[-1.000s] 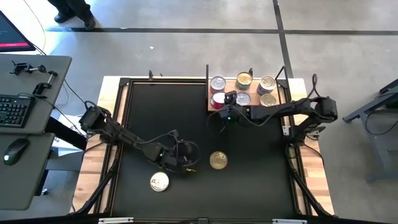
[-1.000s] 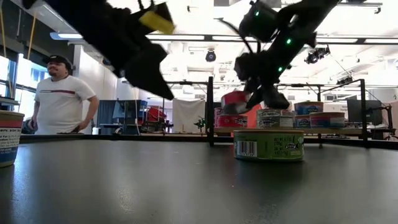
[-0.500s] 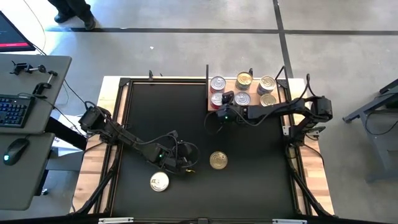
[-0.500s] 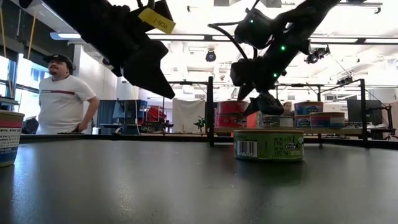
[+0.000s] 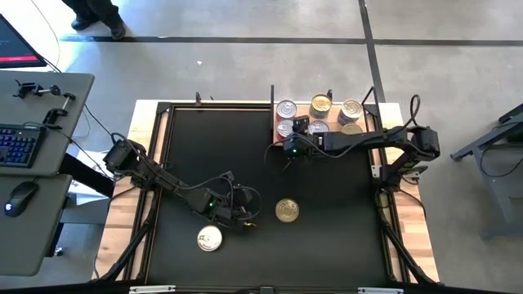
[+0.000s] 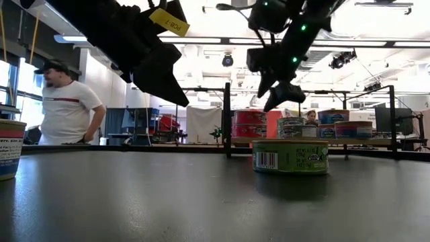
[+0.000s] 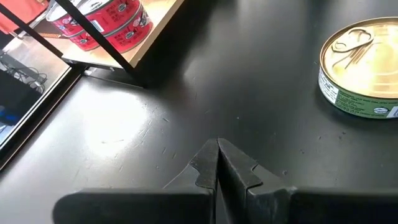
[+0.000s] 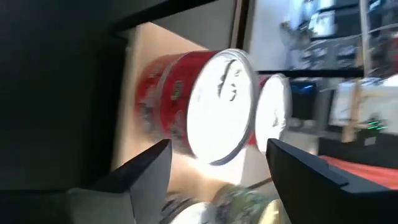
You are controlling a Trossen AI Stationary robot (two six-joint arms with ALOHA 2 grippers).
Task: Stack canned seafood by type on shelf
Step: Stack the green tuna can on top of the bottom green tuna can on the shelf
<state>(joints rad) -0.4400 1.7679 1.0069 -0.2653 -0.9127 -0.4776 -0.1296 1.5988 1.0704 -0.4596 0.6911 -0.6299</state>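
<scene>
On the wooden shelf (image 5: 369, 122) at the far right stand several tins. Two red-sided tins form a stack (image 8: 205, 106) (image 5: 284, 128) (image 6: 250, 125) at its near left corner, one resting on the other's lid. My right gripper (image 8: 217, 180) (image 5: 290, 137) (image 6: 281, 99) hovers open just above and near-side of that stack, touching nothing. A gold-lidded, green-sided tin (image 5: 287, 210) (image 7: 364, 68) (image 6: 290, 156) sits on the black mat. My left gripper (image 7: 217, 149) (image 5: 241, 211) is shut and empty above the mat, left of that tin.
A silver-lidded tin (image 5: 209, 238) stands on the mat near the front left. Thin black posts (image 5: 272, 98) edge the shelf. Behind the red stack is another silver-lidded tin (image 5: 286, 109). A person (image 6: 64, 101) stands beyond the table. A desk with a keyboard (image 5: 20, 143) is on the left.
My right gripper set the tilted red tin down level on the other red tin on the shelf. It then opened and let go, and rose clear of the stack, drifting slightly toward the table's left. The tin stays on the stack.
</scene>
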